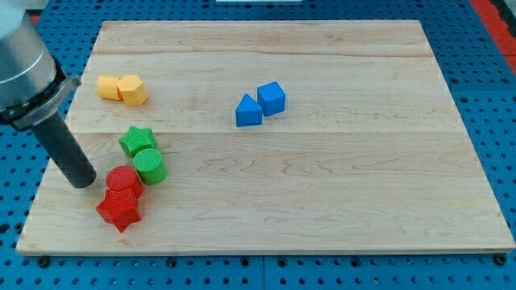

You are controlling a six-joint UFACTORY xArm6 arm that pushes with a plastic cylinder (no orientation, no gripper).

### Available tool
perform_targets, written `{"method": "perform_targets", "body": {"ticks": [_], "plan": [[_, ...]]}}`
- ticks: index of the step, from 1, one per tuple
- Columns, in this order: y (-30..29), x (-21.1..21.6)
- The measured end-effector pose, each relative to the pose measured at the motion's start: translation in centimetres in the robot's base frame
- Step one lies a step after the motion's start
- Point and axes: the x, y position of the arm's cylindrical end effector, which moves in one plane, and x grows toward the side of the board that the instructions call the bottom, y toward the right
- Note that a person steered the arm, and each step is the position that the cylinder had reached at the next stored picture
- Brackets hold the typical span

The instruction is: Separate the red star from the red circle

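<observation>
The red star [119, 210] lies near the board's bottom left corner. The red circle [124, 182] sits just above it and touches it. My tip [83, 182] rests on the board just left of the red circle, a small gap apart, and up-left of the red star. The dark rod rises from the tip toward the view's top left.
A green circle [149, 165] touches the red circle's upper right, with a green star [137, 141] above it. Two yellow blocks [121, 88] sit at the upper left. A blue triangle [248, 111] and a blue cube [272, 98] sit mid-board. The board's left edge [48, 173] is close to my tip.
</observation>
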Motion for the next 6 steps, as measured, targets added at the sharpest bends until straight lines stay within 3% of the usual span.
{"method": "perform_targets", "body": {"ticks": [2, 4, 6], "plan": [[2.2, 1.7], [-1.7, 3.5], [7.4, 1.9]]}}
